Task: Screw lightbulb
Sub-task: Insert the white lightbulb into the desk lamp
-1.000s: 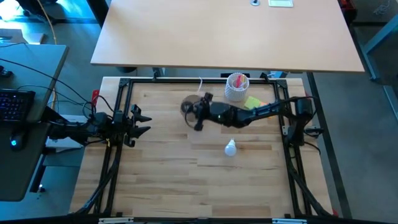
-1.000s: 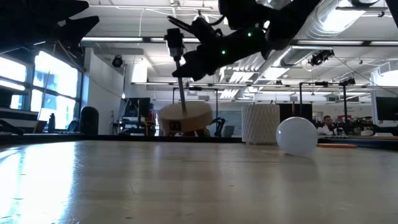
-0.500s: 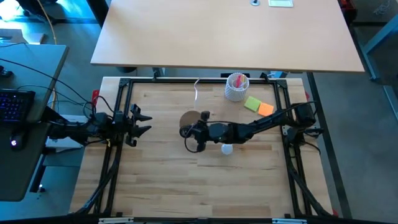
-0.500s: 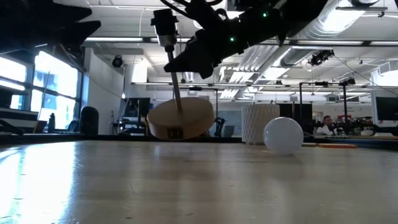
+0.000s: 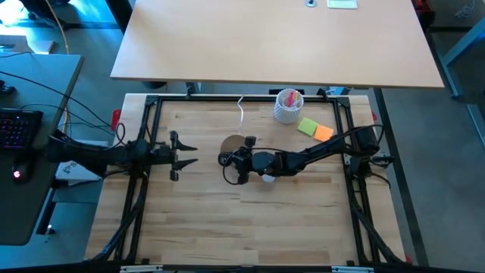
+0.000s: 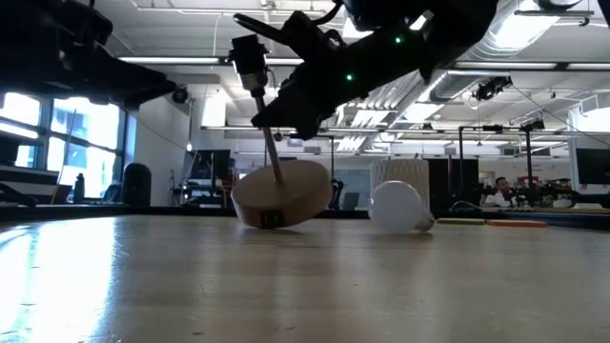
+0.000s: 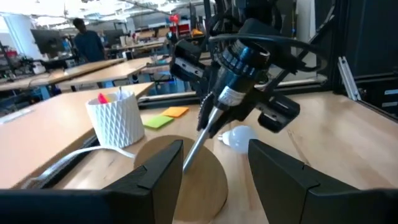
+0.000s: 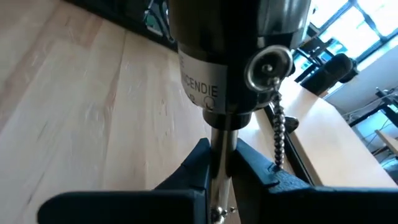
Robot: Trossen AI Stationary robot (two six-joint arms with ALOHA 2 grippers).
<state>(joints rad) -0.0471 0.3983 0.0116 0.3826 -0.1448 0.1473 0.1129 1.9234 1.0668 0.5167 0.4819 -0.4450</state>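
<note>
The lamp stand has a round wooden base (image 5: 233, 144), a thin metal rod (image 6: 272, 157) and a black socket (image 6: 248, 59) on top. It leans over, with my right gripper (image 8: 222, 163) shut on the rod. The lightbulb (image 6: 398, 207) lies on its side on the table, right of the base and partly under the right arm (image 5: 268, 178). My left gripper (image 5: 189, 152) stands open, level, left of the stand, pointing at it. In the left wrist view (image 7: 214, 171) the base shows between its fingers, farther off. My right gripper pinches the rod (image 8: 222, 146) between its two fingers, just below the black socket (image 8: 230, 56). The fingers come from the table's right, slanting a little down, and lie across the rod. The stand is tilted, its base's lower rim (image 6: 269, 225) at the table.
A white ribbed cup (image 5: 288, 106) with pink contents stands at the far edge. Yellow and orange sticky pads (image 5: 314, 129) lie beside it. A white cord (image 5: 240, 108) runs from the base toward the far edge. A black frame (image 5: 148, 121) borders the table.
My right gripper has carried the stand toward the table's near edge and down; the stand now leans with its base on the table. The lightbulb has rolled a little leftward and swung round. My left gripper has reached toward the table's middle, rolling its wrist.
</note>
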